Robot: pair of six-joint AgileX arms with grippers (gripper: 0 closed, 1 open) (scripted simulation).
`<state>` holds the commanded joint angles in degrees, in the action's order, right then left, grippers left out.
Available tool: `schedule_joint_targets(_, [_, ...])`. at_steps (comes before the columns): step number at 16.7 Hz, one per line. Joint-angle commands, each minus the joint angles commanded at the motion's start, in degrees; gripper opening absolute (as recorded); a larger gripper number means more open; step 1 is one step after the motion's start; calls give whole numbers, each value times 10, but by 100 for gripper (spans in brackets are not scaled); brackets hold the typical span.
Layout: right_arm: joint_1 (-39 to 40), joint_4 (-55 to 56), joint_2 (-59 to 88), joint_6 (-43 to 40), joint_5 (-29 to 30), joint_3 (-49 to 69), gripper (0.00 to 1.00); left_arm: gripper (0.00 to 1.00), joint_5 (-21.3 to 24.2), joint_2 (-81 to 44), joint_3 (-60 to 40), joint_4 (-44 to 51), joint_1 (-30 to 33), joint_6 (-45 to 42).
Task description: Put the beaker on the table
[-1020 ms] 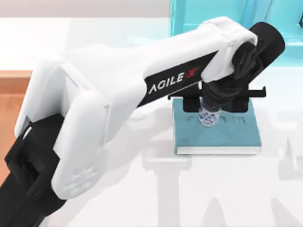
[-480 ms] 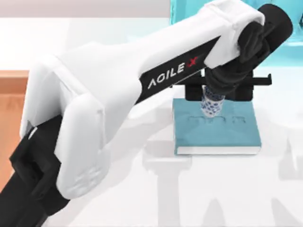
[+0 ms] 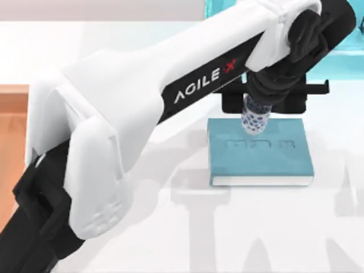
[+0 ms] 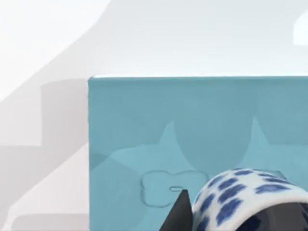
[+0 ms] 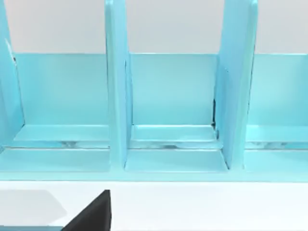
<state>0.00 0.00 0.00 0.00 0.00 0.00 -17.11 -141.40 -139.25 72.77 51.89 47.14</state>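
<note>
Precariously, my left tool (image 3: pixel 257 105) gripped the beaker (image 3: pixel 255 118) above the teal book's (image 3: pixel 260 152) far edge, so releasing there risked it toppling off instead of standing on the desk (image 3: pixel 170 227).

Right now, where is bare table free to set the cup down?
The left gripper holds the cup above the far edge of the book. The table is bare in front of the book and to its right. Behind the book it is crowded: the blue rack stands there.
</note>
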Motion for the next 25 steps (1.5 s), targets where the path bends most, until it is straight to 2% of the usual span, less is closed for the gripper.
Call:
schedule_joint_targets(5, [0,0,0,0,0,0,100,0,7,69,92,-37,-18,-22])
schedule_joint_targets(13, [0,0,0,0,0,0,100,0,22,281,424,-152,-84,-79])
schedule_joint_targets(16, [0,0,0,0,0,0,100,0,27,346,515,-188,-104,-96])
schedule_joint_targets(19, [0,0,0,0,0,0,100,0,29,377,552,-205,-113,-104])
schedule_joint_targets(25, [0,0,0,0,0,0,100,0,29,367,562,-213,-114,-108])
